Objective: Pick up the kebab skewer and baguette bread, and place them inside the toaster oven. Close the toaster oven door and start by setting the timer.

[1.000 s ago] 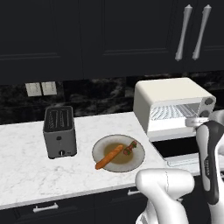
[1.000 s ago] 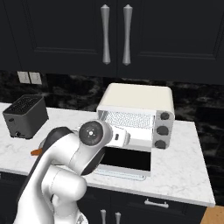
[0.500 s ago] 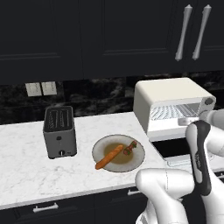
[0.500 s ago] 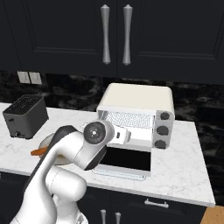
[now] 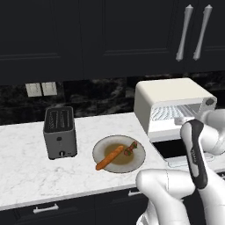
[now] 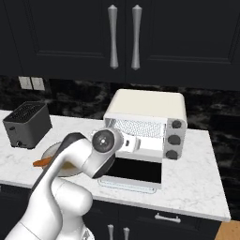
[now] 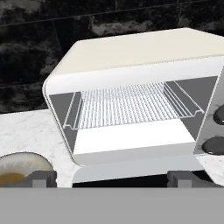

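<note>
The baguette bread (image 5: 110, 157) and the kebab skewer (image 5: 131, 148) lie side by side on a round plate (image 5: 102, 148) on the counter. To their right stands the cream toaster oven (image 5: 173, 94), its wire rack (image 7: 127, 105) bare. The toaster oven door (image 6: 136, 171) hangs down flat in front of it. My gripper (image 6: 136, 143) hovers above the door in front of the oven's mouth, well right of the plate. Its jaws are open, both fingertips (image 7: 43, 178) are wide apart, and nothing is between them. The oven's dark knobs (image 6: 175, 139) run down its right side.
A grey two-slot toaster (image 5: 59, 132) stands left of the plate. Dark upper cabinets with silver handles (image 5: 183, 33) hang above the oven. My own white arm (image 5: 193, 154) rises at the lower right of the left base view, covering part of the door.
The forearm has swung a little to the left in the left base view and the hand has edged toward the oven. The jaws stayed open. Plate and food have not moved.
</note>
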